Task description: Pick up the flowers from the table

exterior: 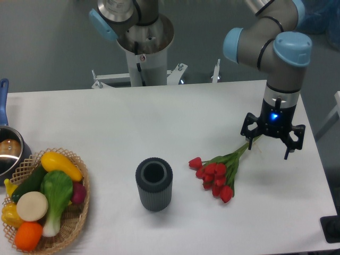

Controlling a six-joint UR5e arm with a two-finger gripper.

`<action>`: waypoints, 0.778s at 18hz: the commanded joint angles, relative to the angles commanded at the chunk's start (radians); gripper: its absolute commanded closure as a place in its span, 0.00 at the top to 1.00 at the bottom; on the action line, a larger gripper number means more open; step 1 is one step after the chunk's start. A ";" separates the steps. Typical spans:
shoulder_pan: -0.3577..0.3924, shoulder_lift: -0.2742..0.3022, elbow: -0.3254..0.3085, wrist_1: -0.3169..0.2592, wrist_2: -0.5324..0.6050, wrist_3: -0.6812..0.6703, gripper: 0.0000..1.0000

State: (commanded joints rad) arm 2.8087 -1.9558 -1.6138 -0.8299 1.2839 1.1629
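End effector: hanging over the right side of the worktop, fingers spread apart, holding nothing.
Flowers: red tulips lying flat on the worktop, buds toward the vase, green stems running up and right to just under the end effector; contact I can't make out.
Vase: dark ribbed cylinder, upright, left of the buds, apart from them.
Basket: wicker, toy vegetables inside, front left corner.
Pot: at the left edge, partly cut off.

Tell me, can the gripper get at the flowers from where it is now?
Probably yes. The gripper is open above the stem end of the flowers, and nothing lies between them. The vase stands apart to the side.
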 joint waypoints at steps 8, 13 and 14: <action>-0.014 -0.032 -0.012 0.041 0.009 0.006 1.00; -0.008 -0.029 -0.052 0.038 0.011 0.141 1.00; -0.005 -0.029 -0.069 0.038 0.011 0.191 1.00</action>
State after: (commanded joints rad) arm 2.8041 -1.9850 -1.6826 -0.7915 1.2947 1.3540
